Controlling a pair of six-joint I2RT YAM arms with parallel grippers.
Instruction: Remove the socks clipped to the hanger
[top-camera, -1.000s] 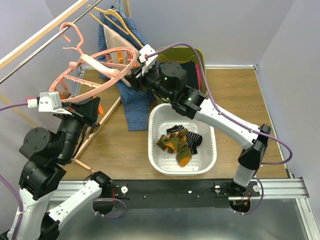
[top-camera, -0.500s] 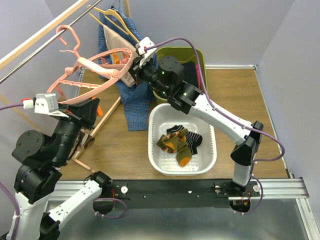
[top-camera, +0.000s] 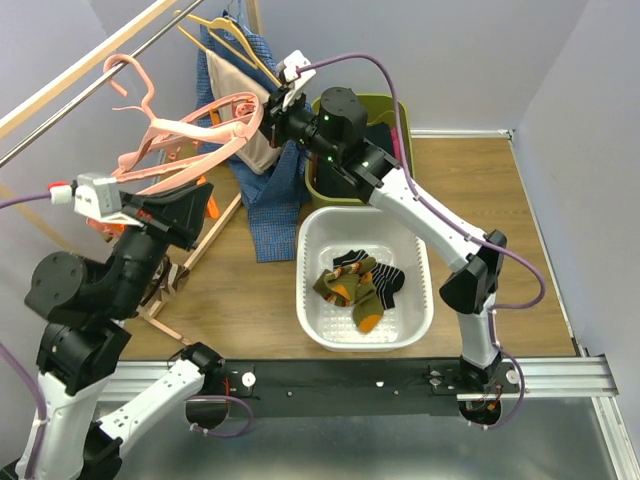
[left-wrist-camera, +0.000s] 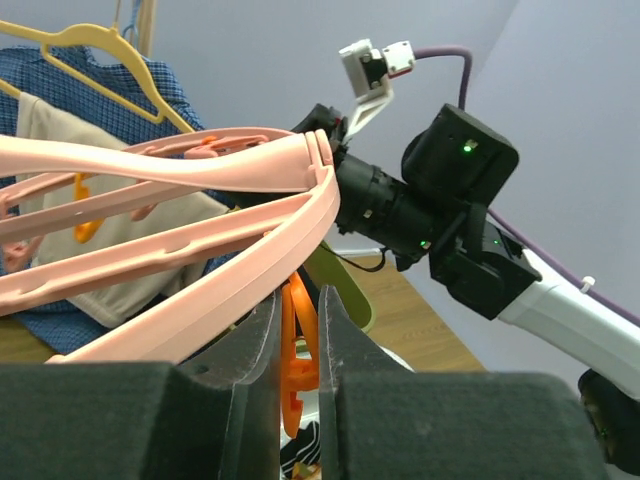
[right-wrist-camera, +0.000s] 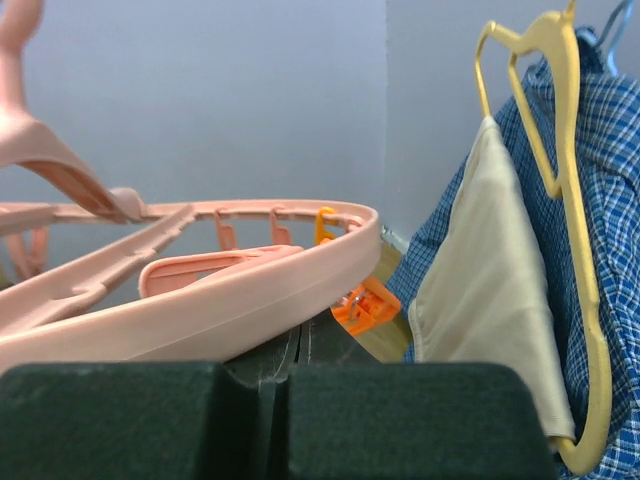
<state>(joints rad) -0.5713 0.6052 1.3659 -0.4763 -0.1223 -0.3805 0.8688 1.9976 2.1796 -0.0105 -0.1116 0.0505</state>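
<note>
L gripper (left-wrist-camera: 297, 300) closed on orange clip & R gripper (right-wrist-camera: 297, 345) shut at rim of salmon-pink round plastic ring hanger (left-wrist-camera: 250, 160); small striped socks (top-camera: 360, 285) lie in white plastic basket (top-camera: 301, 280).

bright, even light; blurred foregrounds

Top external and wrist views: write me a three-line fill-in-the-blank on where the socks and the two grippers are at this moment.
The tub holding the socks is ___ in colour.
The clip between the left gripper's fingers is ___.
The right gripper is at the rim of the pink ring-shaped ___.
Missing words: white; orange; hanger.
</note>
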